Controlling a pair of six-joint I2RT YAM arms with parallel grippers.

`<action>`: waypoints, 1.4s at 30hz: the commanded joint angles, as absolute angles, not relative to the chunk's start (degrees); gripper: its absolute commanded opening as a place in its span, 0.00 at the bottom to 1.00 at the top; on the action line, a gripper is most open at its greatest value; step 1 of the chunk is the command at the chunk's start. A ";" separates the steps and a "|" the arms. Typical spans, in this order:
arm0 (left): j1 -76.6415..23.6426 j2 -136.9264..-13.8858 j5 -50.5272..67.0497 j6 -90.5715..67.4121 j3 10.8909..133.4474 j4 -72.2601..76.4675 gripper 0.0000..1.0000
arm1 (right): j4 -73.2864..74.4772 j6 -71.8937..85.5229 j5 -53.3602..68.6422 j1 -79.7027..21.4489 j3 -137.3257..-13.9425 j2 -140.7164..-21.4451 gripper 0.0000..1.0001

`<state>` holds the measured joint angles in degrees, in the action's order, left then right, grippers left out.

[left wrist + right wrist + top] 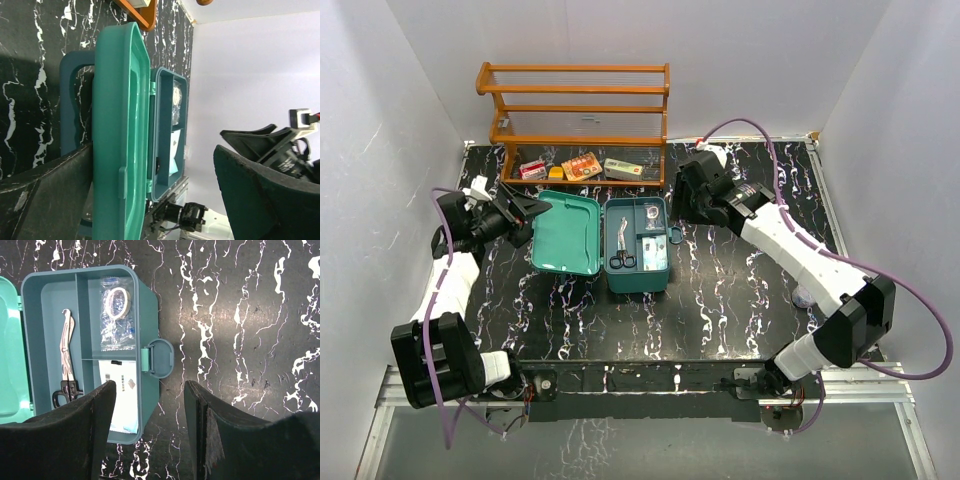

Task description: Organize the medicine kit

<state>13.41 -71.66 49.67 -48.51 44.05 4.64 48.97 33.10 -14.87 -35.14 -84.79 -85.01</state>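
1. Right fingers fill the foot of the right wrist view. They are parted with nothing between them, and they hang over the right wall of the medicine kit. Its latch lies just ahead of the gap.
2. Left fingers are spread full wide and empty. The outer edge of the lid lies straight ahead, between the two tips.
3. Kit sits mid-worktop, opened flat with the lid to the left and the base to the right. Hinge and long axis both run away from the arm bases.
4. Base contents:
   - scissors in the long left compartment, lying along that axis
   - bagged tape roll in the far right compartment
   - white packet in the near right compartment
   - lid holds nothing
5. Wooden rack stands just behind the kit, with small boxes on its lowest shelf.
6. Judgement: the left arm is nearer the lid, the right nearer the base and latch. If those boxes belong inside, either arm must reach beyond the kit's far end to fetch them.
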 commanded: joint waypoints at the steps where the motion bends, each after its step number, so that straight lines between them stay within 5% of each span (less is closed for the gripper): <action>1: 13.54 -69.36 54.13 -52.75 46.61 2.32 0.99 | 46.02 34.33 -15.54 -34.92 -83.10 -81.75 0.55; 34: -19.68 -81.37 36.63 -64.38 63.22 8.85 0.96 | 47.55 38.85 -29.47 -32.91 -79.46 -74.13 0.54; 42: -20.92 -83.27 27.23 -55.44 69.59 -5.06 0.95 | 42.89 36.09 -18.91 -31.17 -77.11 -74.27 0.56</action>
<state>-20.84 -84.68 34.54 -62.08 64.82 4.56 47.79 37.67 -25.74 -32.49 -79.02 -75.57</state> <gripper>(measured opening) 0.954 0.552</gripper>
